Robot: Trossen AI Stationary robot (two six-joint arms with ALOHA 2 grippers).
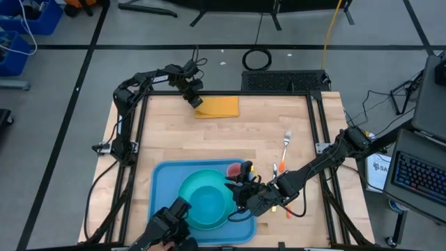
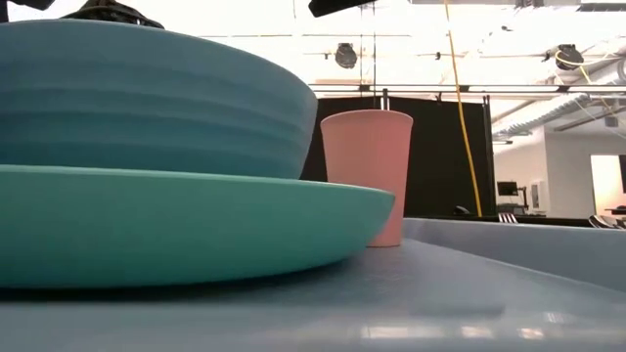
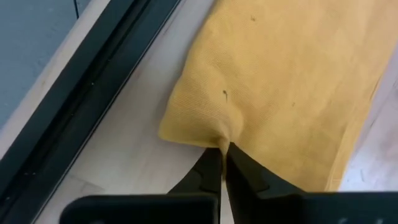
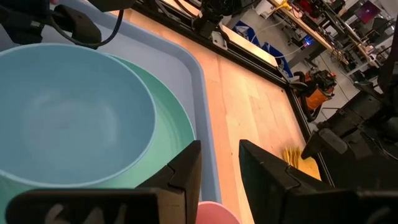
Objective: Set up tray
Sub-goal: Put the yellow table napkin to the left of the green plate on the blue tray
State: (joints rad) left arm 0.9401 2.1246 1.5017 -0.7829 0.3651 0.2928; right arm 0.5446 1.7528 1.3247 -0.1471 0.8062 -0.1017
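Your tray (image 1: pixel 165 183) sits at the bench's near edge. The yellow napkin (image 1: pixel 217 107) lies at the far edge. Your left end effector (image 1: pixel 194 100) is pressed together, pinching the napkin's corner, so pull toward the tray.

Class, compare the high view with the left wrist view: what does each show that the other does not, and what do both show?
Only the high view shows the blue tray holding a turquoise plate, blue bowl and pink cup, the fork on the table beside it, and the right end effector over the tray. Only the left wrist view shows the left end effector shut, pinching the cloth's corner. Both show the yellow napkin on the wooden table.
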